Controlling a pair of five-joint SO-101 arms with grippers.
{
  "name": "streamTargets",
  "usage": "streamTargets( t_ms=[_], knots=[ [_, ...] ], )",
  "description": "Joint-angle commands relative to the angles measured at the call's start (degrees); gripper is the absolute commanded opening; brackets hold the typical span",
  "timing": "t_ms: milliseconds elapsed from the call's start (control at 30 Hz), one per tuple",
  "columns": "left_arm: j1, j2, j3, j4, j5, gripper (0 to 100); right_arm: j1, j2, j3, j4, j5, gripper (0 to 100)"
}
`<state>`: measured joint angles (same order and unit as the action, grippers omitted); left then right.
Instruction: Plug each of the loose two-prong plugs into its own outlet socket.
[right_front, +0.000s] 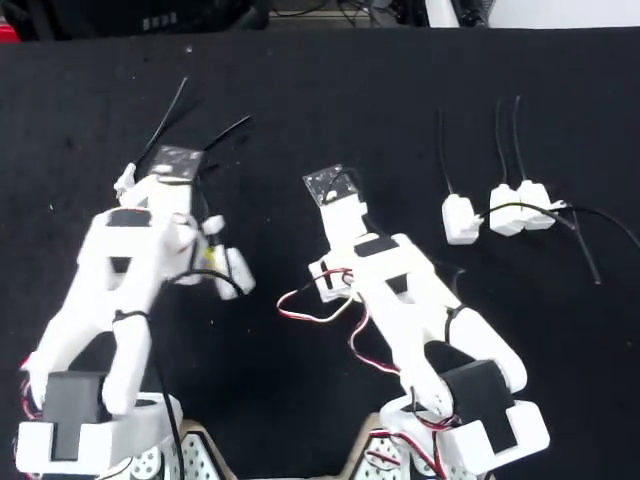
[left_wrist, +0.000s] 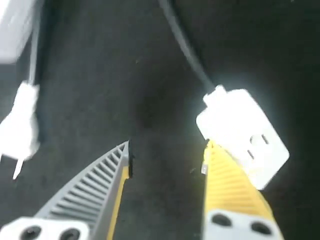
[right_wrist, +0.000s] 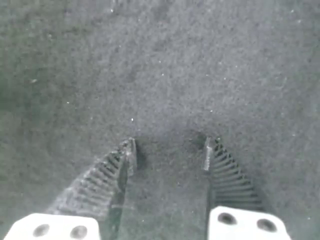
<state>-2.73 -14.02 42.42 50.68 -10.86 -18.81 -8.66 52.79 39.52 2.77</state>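
Left gripper (left_wrist: 166, 147): jaws parted to a moderate gap, with nothing but dark cloth between them. The yellow-padded finger (left_wrist: 227, 185) overlaps one edge of the white outlet socket (left_wrist: 240, 132). Whether it touches the socket or hangs above it cannot be told. In the high view this socket (right_front: 235, 270) lies left of centre, just beside the left arm's wrist. Its two slots are visible and unoccupied.

A loose two-prong plug (left_wrist: 20, 132) lies apart from the socket on the other side of the gripper, with one prong showing. It is probably the small white piece at the upper left of the left arm in the high view.

Step in hand, as judged: approach for a first grasp on this pair, which is not yet mated. The next move calls for centring one body between the jaws before closing, then aligning the prongs with the slots.

Right gripper (right_wrist: 169, 145): jaws similarly parted and empty over the black cloth (right_front: 330, 90) near the frame's centre.

Three further white connector bodies (right_front: 507, 210) sit at middle right. Whether any are joined cannot be told.
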Motion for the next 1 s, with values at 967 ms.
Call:
streamTargets(
  t_ms=[967],
  knots=[
    [2.1, 6.1, -20.1, -1.6, 10.8, 24, 10.8, -2.2, -4.0, -0.5, -4.1, 21.1]
  ],
)
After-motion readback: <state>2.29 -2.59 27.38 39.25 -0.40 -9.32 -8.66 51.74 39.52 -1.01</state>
